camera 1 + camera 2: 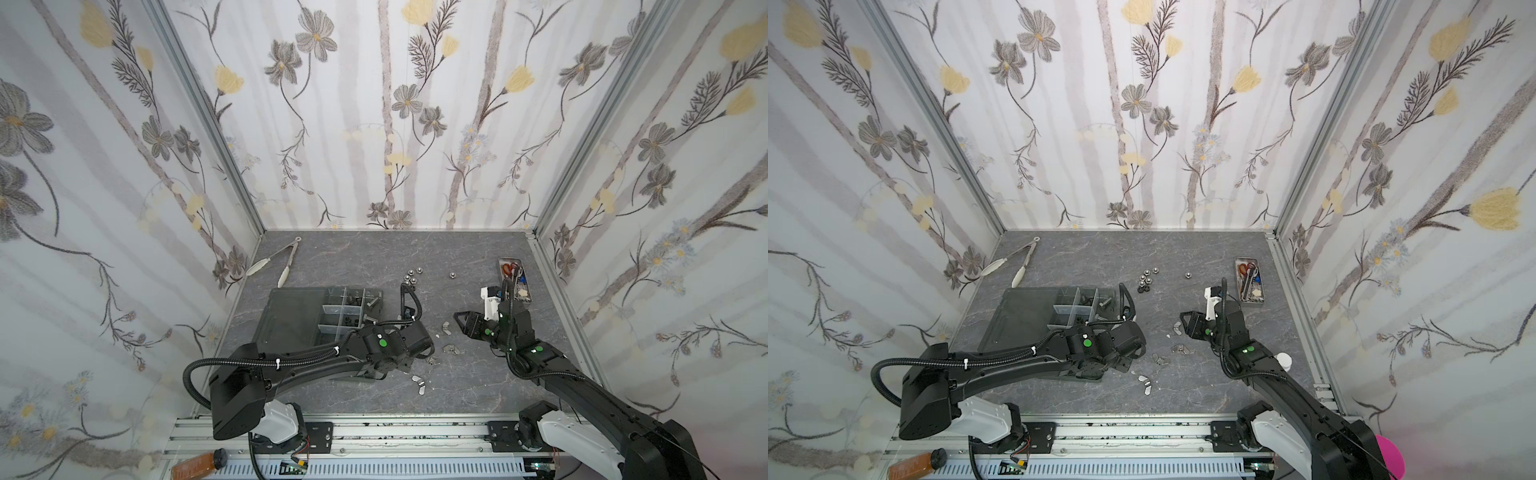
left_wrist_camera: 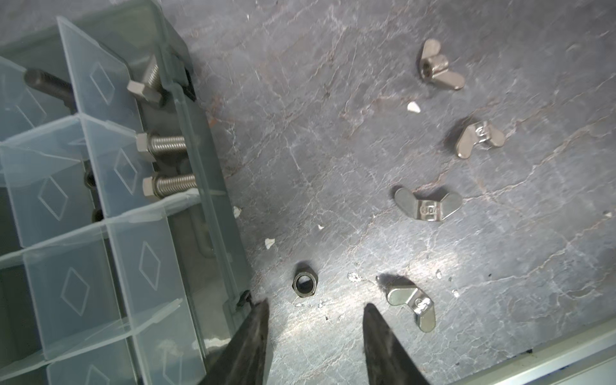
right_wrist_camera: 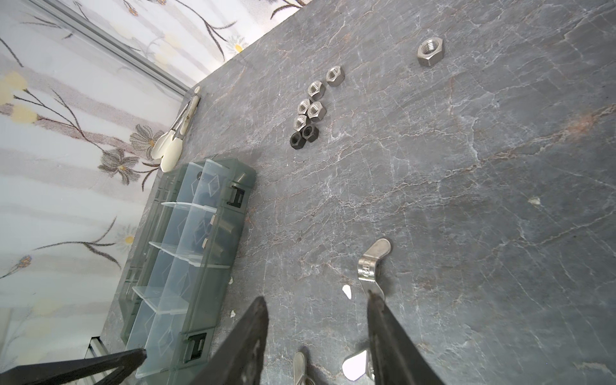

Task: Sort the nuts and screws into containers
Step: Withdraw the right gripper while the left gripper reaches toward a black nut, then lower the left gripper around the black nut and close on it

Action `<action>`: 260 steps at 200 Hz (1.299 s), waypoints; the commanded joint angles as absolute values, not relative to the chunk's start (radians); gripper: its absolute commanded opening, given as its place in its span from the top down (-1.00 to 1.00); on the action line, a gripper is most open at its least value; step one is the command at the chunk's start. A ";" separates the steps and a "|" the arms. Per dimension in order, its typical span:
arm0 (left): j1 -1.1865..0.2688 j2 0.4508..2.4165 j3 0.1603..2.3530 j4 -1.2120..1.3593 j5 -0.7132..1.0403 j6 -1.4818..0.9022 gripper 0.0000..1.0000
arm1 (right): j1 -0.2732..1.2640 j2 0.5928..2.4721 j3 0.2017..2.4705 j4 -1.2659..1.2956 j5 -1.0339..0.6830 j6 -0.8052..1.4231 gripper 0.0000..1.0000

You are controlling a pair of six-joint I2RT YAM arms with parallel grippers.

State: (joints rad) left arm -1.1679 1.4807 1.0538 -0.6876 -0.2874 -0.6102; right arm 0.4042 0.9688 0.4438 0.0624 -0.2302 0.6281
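Screws [image 2: 163, 145] are sitting in containers [image 2: 76, 290]; nuts [image 3: 311, 110] are lying unsorted on the desk [image 2: 333, 150]; left pincer [image 2: 316, 302], right pincer [image 3: 316, 296] gaping empty.

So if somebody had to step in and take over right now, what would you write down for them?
Left gripper: open, empty, a black nut on the table just ahead of it, beside the organiser tray.
Right gripper: open, empty, a wing nut by one fingertip.
Done: silver bolts and a black bolt lie in tray cells.
Left to do: that nut, the wing nuts, the hex nut cluster and a lone silver nut, all loose on the table.
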 commanded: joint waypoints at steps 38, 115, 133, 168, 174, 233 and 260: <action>-1.167 1.543 1.004 -0.663 -0.241 -0.653 0.01 | 0.397 0.974 0.438 0.121 -0.251 0.642 0.00; -1.168 1.598 0.948 -0.589 -0.202 -0.667 -0.21 | 0.388 1.000 0.434 0.136 -0.252 0.646 -0.01; -1.167 1.613 0.943 -0.577 -0.193 -0.666 -0.21 | 0.389 1.007 0.434 0.139 -0.252 0.645 0.00; -1.155 1.638 0.936 -0.553 -0.186 -0.669 -0.18 | 0.388 1.023 0.436 0.146 -0.254 0.648 0.00; -1.154 1.643 0.935 -0.547 -0.183 -0.669 -0.16 | 0.388 1.023 0.436 0.149 -0.256 0.647 0.00; -1.130 1.667 0.927 -0.517 -0.163 -0.660 -0.03 | 0.385 1.039 0.440 0.147 -0.259 0.648 0.00; -1.126 1.666 0.917 -0.512 -0.158 -0.657 0.01 | 0.385 1.041 0.445 0.144 -0.257 0.647 0.01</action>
State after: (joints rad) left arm -1.1301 1.6657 0.9253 -0.5270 -0.1627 -0.6540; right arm 0.3855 1.0393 0.4358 0.1104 -0.2562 0.6456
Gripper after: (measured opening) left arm 0.501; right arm 0.499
